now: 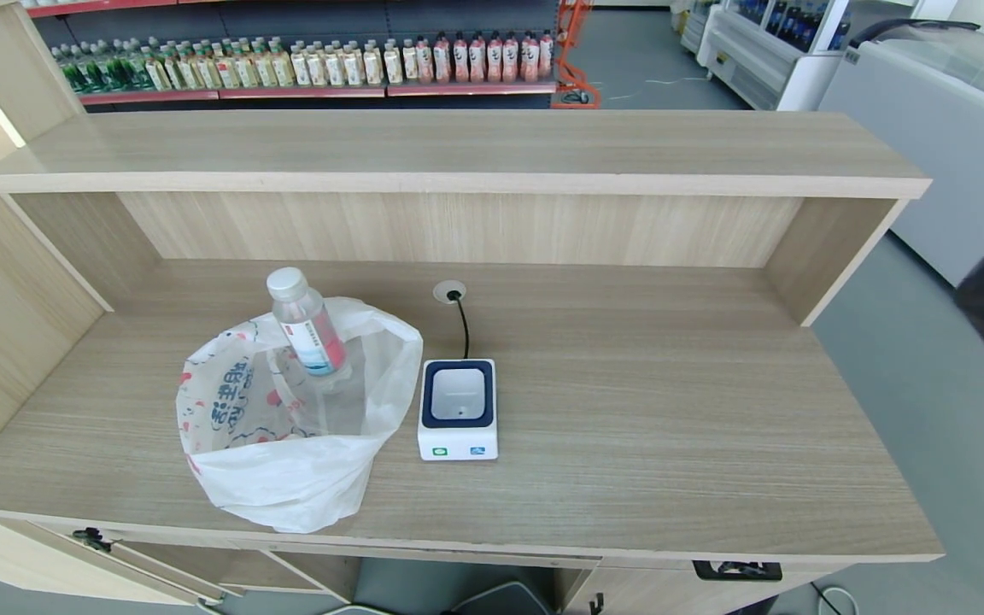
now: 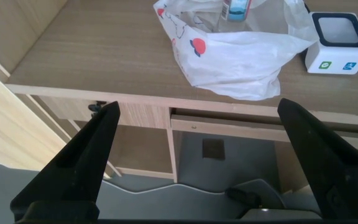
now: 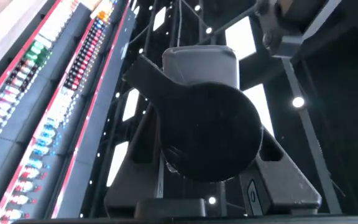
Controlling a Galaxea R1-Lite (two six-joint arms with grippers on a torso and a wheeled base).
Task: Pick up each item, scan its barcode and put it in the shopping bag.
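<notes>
A white plastic shopping bag stands open on the left part of the wooden counter. Inside it a clear bottle with a white cap and a red-and-blue label leans slightly. Right beside the bag sits the white barcode scanner with its dark window facing up. My left gripper is open, its dark fingers spread wide, low in front of the counter's front edge, below the bag and scanner. My right gripper holds a dark rounded thing against ceiling lights.
A black cable runs from the scanner to a grommet hole at the back. A raised ledge and side walls enclose the counter. The right half of the counter is bare wood. A drawer front sits under the counter edge.
</notes>
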